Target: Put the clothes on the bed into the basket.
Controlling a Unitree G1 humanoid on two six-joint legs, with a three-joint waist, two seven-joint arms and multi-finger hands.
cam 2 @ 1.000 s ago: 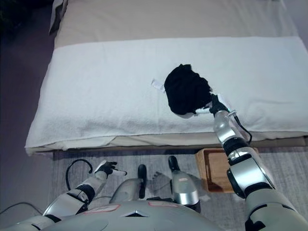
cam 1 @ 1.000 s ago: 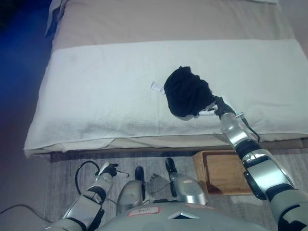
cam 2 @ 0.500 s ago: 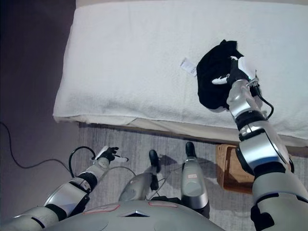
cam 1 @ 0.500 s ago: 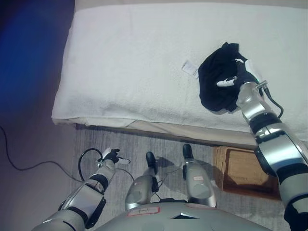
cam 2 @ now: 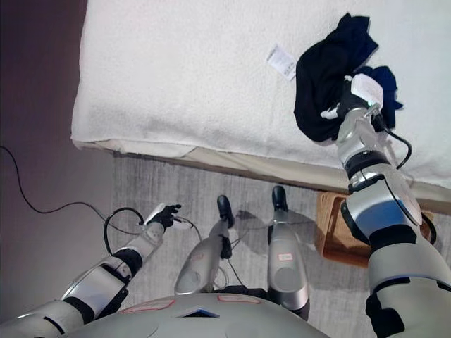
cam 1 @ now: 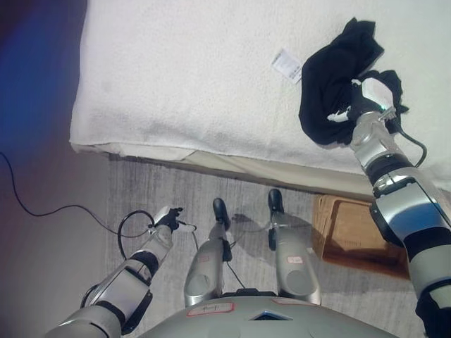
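A black garment (cam 1: 331, 84) with a white tag (cam 1: 287, 65) lies bunched on the white bedcover (cam 1: 176, 77). My right hand (cam 1: 363, 102) is spread on the garment at the bed's near right part; it also shows in the right eye view (cam 2: 351, 102). A wooden basket (cam 1: 352, 236) stands on the floor below the bed's edge, under my right arm. My left hand (cam 1: 168, 217) hangs low over the grey rug, fingers relaxed and empty.
The bed's front edge (cam 1: 211, 165) runs across the middle of the view. A grey rug (cam 1: 141, 190) covers the floor in front of it. A thin black cord (cam 1: 35, 208) lies on the floor at the left.
My right hand has come down onto the black garment. The camera has shifted, so the bed now sits higher in the view.
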